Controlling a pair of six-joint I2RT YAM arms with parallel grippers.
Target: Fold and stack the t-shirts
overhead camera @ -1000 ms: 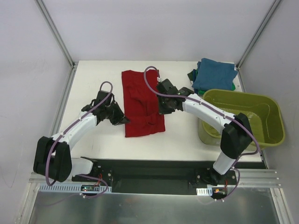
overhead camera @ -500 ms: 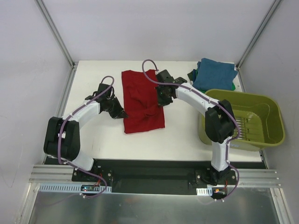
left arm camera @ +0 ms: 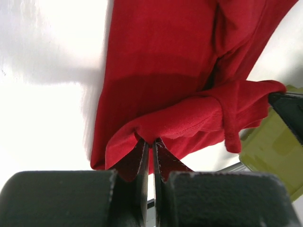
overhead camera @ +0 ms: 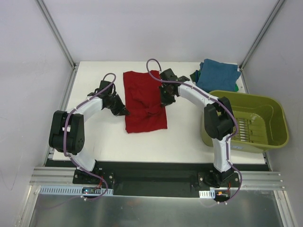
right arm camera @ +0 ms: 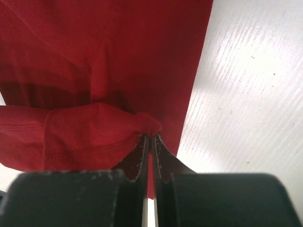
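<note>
White tabletop (overhead camera: 94,137) is bearing dark red cloth t-shirt (overhead camera: 142,118), long axis running near-far btwn arms, w/ L gripper (overhead camera: 122,111) and R gripper (overhead camera: 164,101) each pinching shut on its side edge.

No readable text, label, brand, number or sign shows in any of the three views, on cloth, basket or arms.

Soft matt dark red cloth t-shirt (overhead camera: 142,97), glossy white table (overhead camera: 180,142), smooth olive plastic basket (overhead camera: 279,128)
</note>
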